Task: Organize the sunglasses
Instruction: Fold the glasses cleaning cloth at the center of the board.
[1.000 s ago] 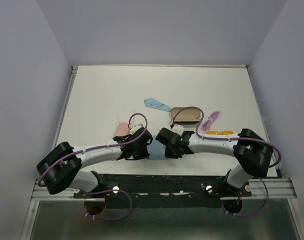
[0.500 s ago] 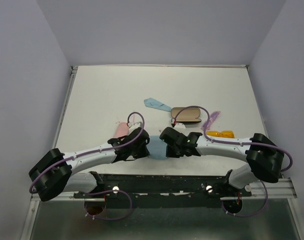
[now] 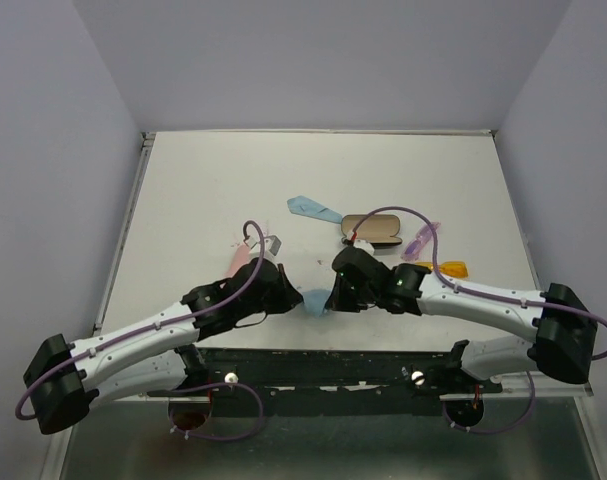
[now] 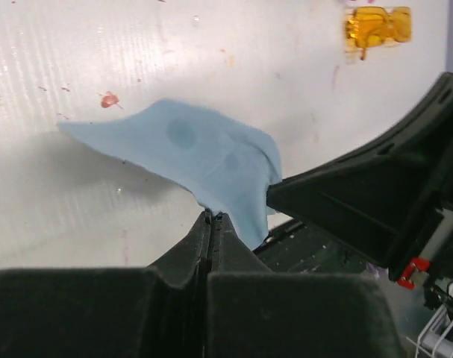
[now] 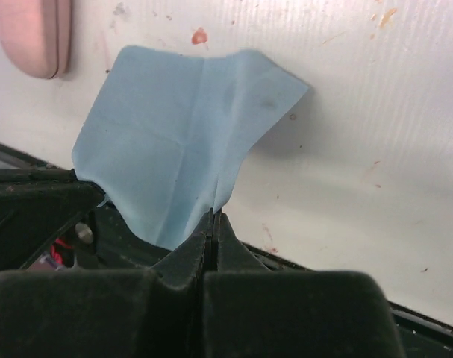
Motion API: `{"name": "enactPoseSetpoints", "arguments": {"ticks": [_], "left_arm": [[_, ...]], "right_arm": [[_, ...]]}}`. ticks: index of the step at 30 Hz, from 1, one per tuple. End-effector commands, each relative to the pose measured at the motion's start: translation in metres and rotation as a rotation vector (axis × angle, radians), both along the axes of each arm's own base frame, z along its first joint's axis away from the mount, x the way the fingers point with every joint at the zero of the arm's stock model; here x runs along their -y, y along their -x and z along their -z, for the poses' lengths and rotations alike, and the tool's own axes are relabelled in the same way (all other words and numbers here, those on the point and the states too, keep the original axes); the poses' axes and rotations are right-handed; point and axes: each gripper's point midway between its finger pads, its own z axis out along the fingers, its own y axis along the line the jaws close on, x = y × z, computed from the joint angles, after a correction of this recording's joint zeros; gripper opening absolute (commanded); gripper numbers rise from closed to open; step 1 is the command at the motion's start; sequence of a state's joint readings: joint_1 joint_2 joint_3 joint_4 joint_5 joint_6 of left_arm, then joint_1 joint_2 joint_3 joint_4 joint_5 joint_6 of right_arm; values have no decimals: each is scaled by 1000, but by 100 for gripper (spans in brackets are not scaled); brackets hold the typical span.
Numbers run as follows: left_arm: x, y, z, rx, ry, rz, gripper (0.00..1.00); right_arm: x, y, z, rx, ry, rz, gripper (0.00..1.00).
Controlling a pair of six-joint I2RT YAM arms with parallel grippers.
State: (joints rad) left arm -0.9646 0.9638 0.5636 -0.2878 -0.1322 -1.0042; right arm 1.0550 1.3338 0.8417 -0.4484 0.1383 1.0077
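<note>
The orange sunglasses (image 3: 446, 268) (image 4: 377, 26) lie at the right of the table. The pale pink-purple sunglasses (image 3: 421, 240) lie just beyond them, beside the black case (image 3: 373, 229). Near the front edge a light blue cloth (image 3: 311, 300) (image 4: 196, 153) (image 5: 177, 127) hangs between both grippers. My left gripper (image 3: 294, 298) (image 4: 211, 216) is shut on one near corner of it. My right gripper (image 3: 328, 300) (image 5: 213, 215) is shut on the other near corner. The cloth's far edge hangs clear of the table.
A pink case (image 3: 241, 258) (image 5: 32, 33) lies left of the cloth, beyond the left gripper. A second light blue cloth (image 3: 313, 209) lies at mid-table, left of the black case, which shows a tan inside. The table's black front rail (image 3: 323, 365) runs on the near side of both grippers.
Both arms have stretched out, and the grippers have lifted. The right gripper has shut on the cloth's corner, and the cloth is raised.
</note>
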Motion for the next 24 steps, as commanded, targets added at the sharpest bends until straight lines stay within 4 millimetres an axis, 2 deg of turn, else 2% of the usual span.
{"name": "enactPoseSetpoints", "arguments": {"ticks": [1, 4, 7, 9, 14, 17, 20, 24], "left_arm": [[-4, 18, -7, 10, -3, 85, 0], [-10, 26, -13, -2, -33, 89, 0], [-11, 29, -20, 1, -6, 82, 0], [-15, 28, -19, -6, 1, 46, 0], [-9, 18, -19, -22, 5, -15, 0], [-11, 6, -12, -62, -46, -77, 0], [-19, -14, -5, -101, -110, -184, 0], [-11, -44, -7, -92, -98, -215, 0]], "right_arm": [[-4, 20, -26, -48, -66, -62, 1], [-11, 34, -43, -106, -150, -86, 1], [-11, 41, -45, -153, -184, -60, 1], [-4, 40, -39, -160, -164, -14, 1], [7, 17, -29, -99, -121, 86, 1], [13, -2, -22, -70, -89, 142, 1], [19, -24, -14, -66, -95, 192, 1], [16, -53, -8, -67, -155, 206, 1]]}}
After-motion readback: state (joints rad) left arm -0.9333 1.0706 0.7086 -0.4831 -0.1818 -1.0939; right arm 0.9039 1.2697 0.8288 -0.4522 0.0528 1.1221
